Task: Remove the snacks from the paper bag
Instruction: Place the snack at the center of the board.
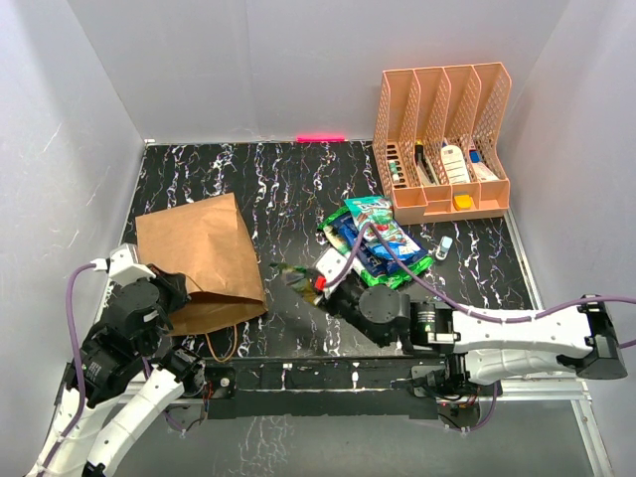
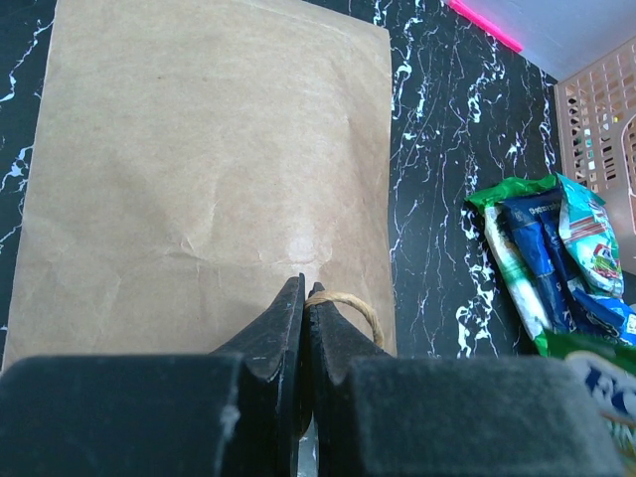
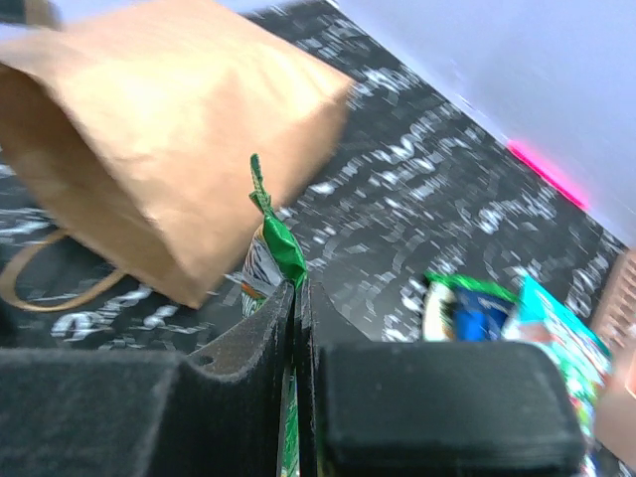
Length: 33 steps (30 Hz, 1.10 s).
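Note:
The brown paper bag (image 1: 199, 253) is held up by its top side, mouth open, on the black marble table, its mouth toward the near edge. My left gripper (image 1: 182, 288) is shut at the bag's mouth, with a twisted paper handle (image 2: 350, 304) coming out from between its tips (image 2: 304, 283). My right gripper (image 1: 323, 288) is shut on a green snack packet (image 3: 279, 243), held just right of the bag's mouth (image 3: 169, 129). The packet also shows in the top view (image 1: 290, 272). A pile of snack packets (image 1: 373, 238), green, dark blue and teal, lies right of centre; it also shows in the left wrist view (image 2: 542, 248).
An orange slotted file rack (image 1: 442, 139) with small bottles and tubes stands at the back right. A small bottle (image 1: 444, 246) lies beside the pile. The bag's other handle (image 1: 221, 343) lies on the table near the front edge. White walls enclose the table.

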Motion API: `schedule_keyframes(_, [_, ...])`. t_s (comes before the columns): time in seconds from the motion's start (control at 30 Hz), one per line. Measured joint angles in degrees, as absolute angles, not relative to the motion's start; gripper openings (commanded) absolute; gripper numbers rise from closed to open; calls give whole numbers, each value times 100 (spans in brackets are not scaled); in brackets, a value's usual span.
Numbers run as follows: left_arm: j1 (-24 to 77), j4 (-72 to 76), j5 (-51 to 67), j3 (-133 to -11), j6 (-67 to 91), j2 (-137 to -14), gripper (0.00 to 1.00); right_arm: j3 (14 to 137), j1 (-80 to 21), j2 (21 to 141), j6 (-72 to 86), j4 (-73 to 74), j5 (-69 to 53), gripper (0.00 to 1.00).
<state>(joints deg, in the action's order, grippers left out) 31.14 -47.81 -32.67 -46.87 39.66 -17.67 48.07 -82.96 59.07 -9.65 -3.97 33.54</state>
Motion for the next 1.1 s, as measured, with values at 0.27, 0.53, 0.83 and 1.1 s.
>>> schedule_keyframes(0.27, [3114, -4805, -3321, -4681, 4018, -1721, 0, 4687, -7266, 6525, -176, 755, 4351, 7])
schedule_keyframes(0.53, [3114, -4807, -3361, -4681, 4053, -1647, 0, 4512, -6886, 6849, 316, 1616, 4364, 7])
schedule_keyframes(0.83, [3109, -4807, -3361, -4678, 4053, -1680, 0, 5376, -6698, 9214, 355, 1286, 4309, 7])
schedule_keyframes(1.1, [3107, -4807, -3363, -4672, 4056, -1656, 0, 6366, -6499, 10888, 38, 768, 4246, 7])
